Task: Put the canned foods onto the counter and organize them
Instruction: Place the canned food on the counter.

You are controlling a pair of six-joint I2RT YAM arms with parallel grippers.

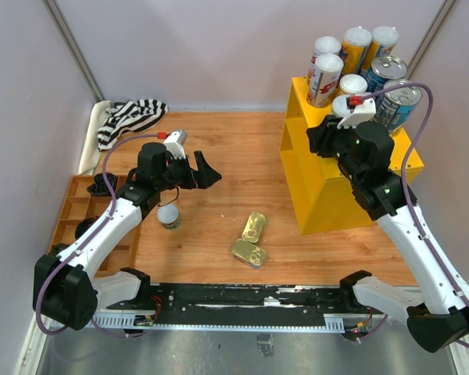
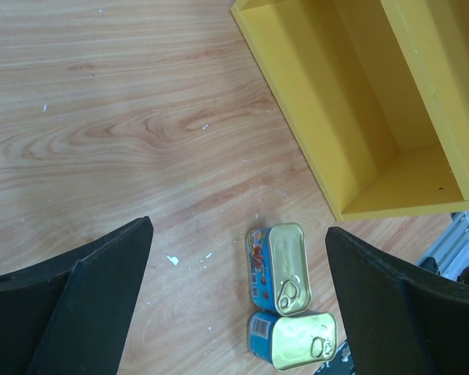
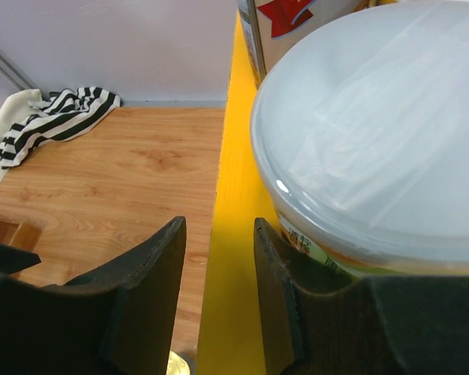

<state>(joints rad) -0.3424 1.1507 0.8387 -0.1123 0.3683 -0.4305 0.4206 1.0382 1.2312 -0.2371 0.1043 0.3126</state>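
Hovering above the left half of the bench (image 1: 219,141), my left tool (image 2: 238,230) stands wide with nothing between its fingers. Below it, two flat gold tins (image 2: 289,268) lie close together toward the bench's near edge, in front of the yellow cabinet (image 1: 328,195). A small white-lidded can (image 1: 169,215) stands upright on the bench beside my left arm, near the wooden tray (image 1: 74,211) at the left edge. My right tool (image 3: 219,226) is up at the left edge of the cabinet's top, its gap narrow and holding nothing. A big white lid (image 3: 375,133) sits just beside its right finger; whether they touch I cannot tell. Tall tubes (image 1: 358,47) and blue cans (image 1: 387,74) crowd that top. A striped cloth (image 1: 129,117) lies in the bench's far left corner.
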